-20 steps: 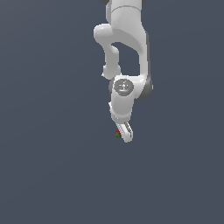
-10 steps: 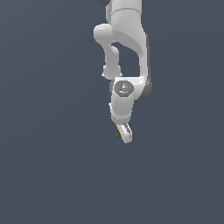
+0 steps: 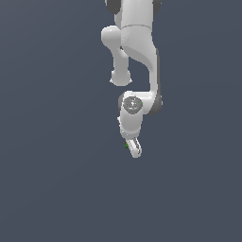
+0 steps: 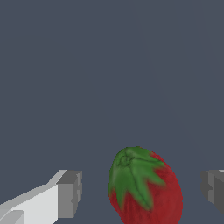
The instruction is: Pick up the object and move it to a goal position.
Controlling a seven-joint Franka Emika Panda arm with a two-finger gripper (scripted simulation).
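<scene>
The object [image 4: 148,186] is a small red strawberry with a green leafy cap, lying on the dark grey floor. In the wrist view it sits between my two grey fingertips [image 4: 70,197], with a clear gap on each side, nearer to neither by much. My gripper [image 4: 142,194] is open around it and touches nothing. In the exterior view the white gripper [image 3: 134,149] points down at the floor, and only a speck of the object's green [image 3: 126,145] shows beside the fingers; the rest is hidden behind them.
The white arm [image 3: 137,56] reaches down from the top of the exterior view. Plain dark grey floor [image 3: 56,179] surrounds the gripper on all sides. No goal marker shows.
The gripper has sunk slightly around the object. The red speck seen beside the fingers earlier is now hidden, leaving only green.
</scene>
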